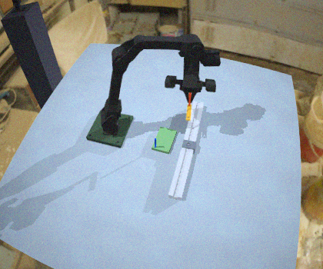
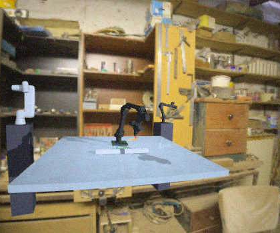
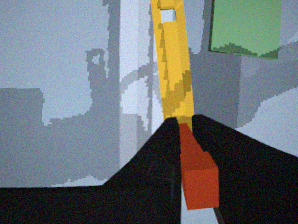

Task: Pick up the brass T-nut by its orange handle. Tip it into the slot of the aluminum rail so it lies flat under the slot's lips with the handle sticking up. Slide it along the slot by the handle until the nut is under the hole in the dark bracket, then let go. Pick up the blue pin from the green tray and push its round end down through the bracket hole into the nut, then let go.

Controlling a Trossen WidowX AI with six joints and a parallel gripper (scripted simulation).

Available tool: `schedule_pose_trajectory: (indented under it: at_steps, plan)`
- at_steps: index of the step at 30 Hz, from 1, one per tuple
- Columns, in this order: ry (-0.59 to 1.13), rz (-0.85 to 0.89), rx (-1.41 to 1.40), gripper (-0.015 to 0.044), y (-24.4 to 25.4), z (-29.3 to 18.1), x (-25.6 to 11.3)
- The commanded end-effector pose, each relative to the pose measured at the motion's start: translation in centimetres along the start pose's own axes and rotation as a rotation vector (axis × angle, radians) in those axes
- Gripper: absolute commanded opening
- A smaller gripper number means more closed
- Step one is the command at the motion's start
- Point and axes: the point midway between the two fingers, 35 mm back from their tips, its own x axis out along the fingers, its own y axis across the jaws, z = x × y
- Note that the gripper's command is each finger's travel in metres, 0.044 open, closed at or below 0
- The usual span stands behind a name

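Fingers [image 1: 189,97] [image 2: 136,135] pinch the orange handle [image 1: 190,98] [image 2: 135,137] [image 3: 200,182]; the brass T-nut [image 1: 188,112] [image 2: 131,139] [image 3: 176,65] hangs toward the desk's near edge; best align it with the rail slot [image 1: 194,124] before tipping gently.

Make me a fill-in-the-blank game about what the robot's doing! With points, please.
The gripper [image 1: 189,101] [image 3: 184,125] is shut on the nut's orange ____.
The blue pin [image 1: 155,143] [image 2: 117,145] stands in the ____ tray.
The dark ____ sits across the rail [image 1: 178,180] [image 2: 106,152].
The nut [image 1: 188,112] [image 3: 176,60] is ____ colored, like brass.

Missing words: handle; green; bracket; yellow
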Motion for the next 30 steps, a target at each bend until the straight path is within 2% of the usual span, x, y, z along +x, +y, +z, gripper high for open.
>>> schedule_pose_trajectory:
  at_steps: [1, 30]
  plan:
    - [0.002, -0.001, 0.011, -0.015, 0.4, -0.6, -0.2]
    - [-0.002, -0.01, 0.061, -0.015, 2.9, -4.6, -0.5]
